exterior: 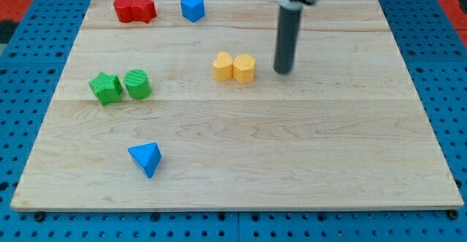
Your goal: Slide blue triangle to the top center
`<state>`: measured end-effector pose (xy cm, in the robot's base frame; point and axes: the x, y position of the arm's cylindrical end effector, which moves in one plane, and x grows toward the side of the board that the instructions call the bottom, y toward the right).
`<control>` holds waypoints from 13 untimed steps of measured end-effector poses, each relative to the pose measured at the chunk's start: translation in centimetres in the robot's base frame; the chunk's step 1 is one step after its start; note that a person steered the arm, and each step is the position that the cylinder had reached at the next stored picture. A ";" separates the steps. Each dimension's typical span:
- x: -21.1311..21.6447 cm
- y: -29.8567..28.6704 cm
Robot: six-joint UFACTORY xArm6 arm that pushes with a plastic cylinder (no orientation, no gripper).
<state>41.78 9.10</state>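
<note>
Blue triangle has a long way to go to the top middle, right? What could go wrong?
Possibly two things. My tip stands right of the yellow blocks, far from the blue triangle; reaching under it could clip them. The triangle's slanted sides might make it spin off the rod. Pushed upward, it may bump the green blocks.

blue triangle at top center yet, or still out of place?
Out of place. The blue triangle block lies near the wooden board's bottom left; my tip is apart, right of the yellow blocks.

Bare wooden surface (306, 154) lies between my tip (282, 71) and the blue triangle block (145, 158); two yellow blocks (234, 67) stand just beside the tip.
</note>
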 end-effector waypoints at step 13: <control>11.6 -22.9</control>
<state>53.42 -13.75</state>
